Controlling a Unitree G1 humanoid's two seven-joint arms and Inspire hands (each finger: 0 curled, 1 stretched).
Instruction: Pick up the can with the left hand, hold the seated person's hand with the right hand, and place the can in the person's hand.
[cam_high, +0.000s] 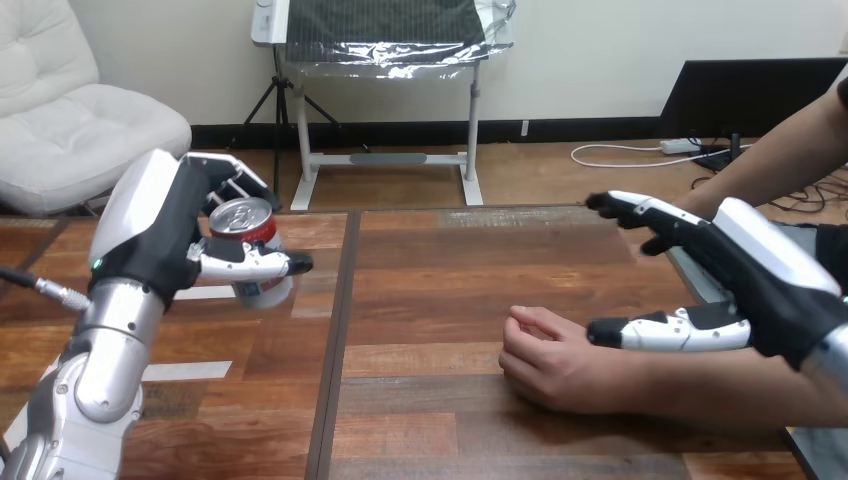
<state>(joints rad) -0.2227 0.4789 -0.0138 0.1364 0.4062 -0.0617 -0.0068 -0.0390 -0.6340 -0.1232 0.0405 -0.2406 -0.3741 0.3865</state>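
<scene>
The can's (245, 222) print is too small to read: a red band, a white lower body and a silver lid with a pull tab. The left robot hand (190, 240) is clamped round it, fingers and thumb curled on its sides, above the left of the wooden-plank worktop (430, 290). The right robot hand (750, 275) is spread, fingers straight, over the person's wrist; whether they touch is unclear. The person's hand (555, 360) rests loosely curled on the worktop.
</scene>
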